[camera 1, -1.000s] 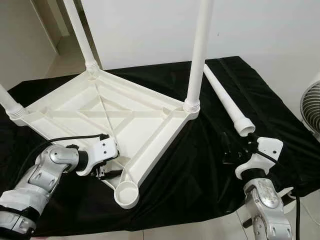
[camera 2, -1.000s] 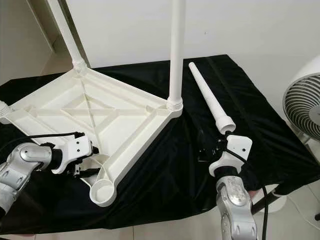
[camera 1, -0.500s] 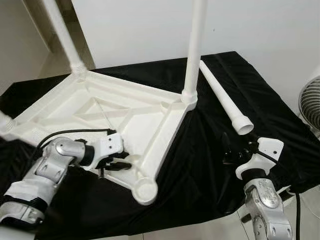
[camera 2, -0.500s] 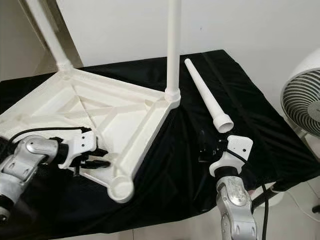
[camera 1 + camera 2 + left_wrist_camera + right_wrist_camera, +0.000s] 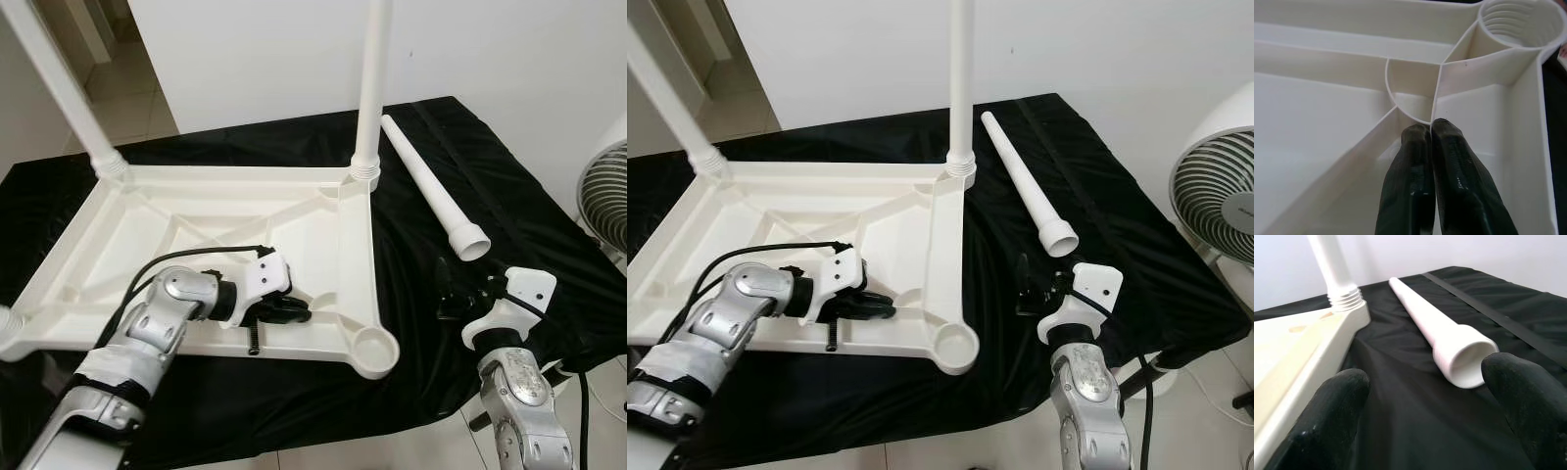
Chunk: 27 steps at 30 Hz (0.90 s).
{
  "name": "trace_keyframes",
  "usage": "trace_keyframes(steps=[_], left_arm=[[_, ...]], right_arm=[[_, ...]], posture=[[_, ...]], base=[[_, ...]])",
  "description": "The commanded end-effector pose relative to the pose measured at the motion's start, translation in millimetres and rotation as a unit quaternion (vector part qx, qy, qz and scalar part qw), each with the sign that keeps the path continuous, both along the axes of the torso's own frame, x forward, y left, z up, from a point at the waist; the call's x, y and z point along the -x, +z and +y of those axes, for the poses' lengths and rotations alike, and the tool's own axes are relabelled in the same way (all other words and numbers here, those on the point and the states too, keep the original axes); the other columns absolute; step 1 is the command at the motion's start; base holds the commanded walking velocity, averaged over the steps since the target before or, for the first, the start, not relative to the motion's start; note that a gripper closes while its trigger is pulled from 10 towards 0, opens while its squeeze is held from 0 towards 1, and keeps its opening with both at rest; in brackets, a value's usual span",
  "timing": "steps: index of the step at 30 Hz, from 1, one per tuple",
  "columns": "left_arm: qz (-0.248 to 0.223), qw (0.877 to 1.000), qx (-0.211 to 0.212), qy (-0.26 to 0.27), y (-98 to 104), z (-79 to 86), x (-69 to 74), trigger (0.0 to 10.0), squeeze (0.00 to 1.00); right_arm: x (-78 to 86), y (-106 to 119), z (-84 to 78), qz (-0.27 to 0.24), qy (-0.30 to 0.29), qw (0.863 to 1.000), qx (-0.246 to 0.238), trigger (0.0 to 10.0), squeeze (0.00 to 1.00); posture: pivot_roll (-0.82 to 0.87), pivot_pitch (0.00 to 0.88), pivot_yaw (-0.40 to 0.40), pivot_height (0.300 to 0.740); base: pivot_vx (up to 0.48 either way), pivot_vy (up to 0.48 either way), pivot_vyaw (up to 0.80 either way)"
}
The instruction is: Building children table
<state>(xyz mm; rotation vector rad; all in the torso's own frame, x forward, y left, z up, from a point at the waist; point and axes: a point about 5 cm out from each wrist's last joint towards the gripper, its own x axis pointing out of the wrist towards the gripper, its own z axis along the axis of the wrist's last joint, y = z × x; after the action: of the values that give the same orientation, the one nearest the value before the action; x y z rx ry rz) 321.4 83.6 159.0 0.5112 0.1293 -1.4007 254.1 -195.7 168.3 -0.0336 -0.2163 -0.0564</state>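
A counter draped in black cloth [image 5: 294, 147] stands against a plain white wall [image 5: 490, 49], with a white fan [image 5: 1220, 196] at far right and pale tiled floor [image 5: 127, 93] far left.

I saw white plastic table frame [image 5: 206, 211], white loose leg [image 5: 431, 191], black cloth [image 5: 509, 196] over tabletop, silver arms, black fingers [image 5: 1449, 166].

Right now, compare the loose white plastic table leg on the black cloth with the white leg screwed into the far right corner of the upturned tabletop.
The loose white plastic table leg lies flat on the black cloth; the screwed-in white leg stands upright. The loose one's open end is bare, near the right claw; the other is seated in the white upturned tabletop. Both are white tapered tubes.
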Motion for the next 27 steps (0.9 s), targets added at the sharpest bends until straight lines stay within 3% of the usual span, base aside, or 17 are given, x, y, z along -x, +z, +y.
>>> trace_keyframes(steps=[1, 3, 6, 10, 15, 20, 21, 23, 27], left_arm=[[-0.043, 0.992, 0.046, 0.114, 4, -6.0, -14.4, 0.0, 0.0], [-0.043, 0.992, 0.046, 0.114, 4, -6.0, -14.4, 0.0, 0.0], [-0.072, 0.976, 0.068, 0.192, 6, -3.6, -29.2, 0.0, 0.0], [-0.084, 0.969, 0.069, 0.223, 4, -0.7, -34.1, 0.0, 0.0], [-0.097, 0.934, 0.101, 0.329, -1, 15.0, -45.7, 0.0, 0.0], [-0.1, 0.922, 0.111, 0.356, -1, 21.3, -47.7, 0.0, 0.0], [-0.097, 0.925, 0.109, 0.351, -4, 21.4, -45.3, 10.0, 0.0], [-0.085, 0.934, 0.101, 0.331, -10, 20.2, -40.0, 10.0, 0.0], [-0.078, 0.94, 0.111, 0.313, -9, 19.2, -36.6, 10.0, 0.0]], right_arm=[[0.2, 0, 4.0, 0.003, 0.003, 1.0, -0.006, 10.0, 0.0], [0.2, 0, 4.0, 0.003, 0.003, 1.0, -0.006, 10.0, 0.0], [-0.1, -1, 4.9, 0.003, 0.0, 1.0, -0.011, 10.0, 0.0], [-0.5, -1, 6.7, 0.002, 0.0, 1.0, -0.014, 10.0, 0.0], [-1.3, -2, 11.7, 0.001, -0.004, 1.0, -0.026, 10.0, 0.0], [-1.4, -2, 15.1, 0.001, -0.003, 1.0, -0.031, 10.0, 0.0], [-1.3, -2, 16.3, 0.001, -0.002, 1.0, -0.031, 10.0, 0.0], [-1.3, -3, 17.1, 0.001, -0.001, 0.999, -0.032, 10.0, 0.0], [-2.4, -3, 16.9, 0.001, 0.0, 0.999, -0.034, 10.0, 0.0]], posture=[[-0.09, 0.134, 0.1, 0.74], [-0.09, 0.134, 0.1, 0.74], [-0.09, 0.135, 0.099, 0.74], [-0.09, 0.135, 0.099, 0.74], [-0.09, 0.13, 0.102, 0.74], [-0.09, 0.129, 0.102, 0.74], [-0.09, 0.129, 0.102, 0.74], [-0.09, 0.131, 0.099, 0.74], [-0.08, 0.129, 0.088, 0.74]], base=[[0.0, 0.0, 0.0], [0.0, 0.0, 0.0], [0.0, 0.0, 0.0], [0.0, 0.0, 0.0], [0.0, 0.0, 0.0], [0.0, 0.0, 0.0], [0.0, 0.0, 0.0], [0.0, 0.0, 0.0], [0.0, 0.0, 0.0]])
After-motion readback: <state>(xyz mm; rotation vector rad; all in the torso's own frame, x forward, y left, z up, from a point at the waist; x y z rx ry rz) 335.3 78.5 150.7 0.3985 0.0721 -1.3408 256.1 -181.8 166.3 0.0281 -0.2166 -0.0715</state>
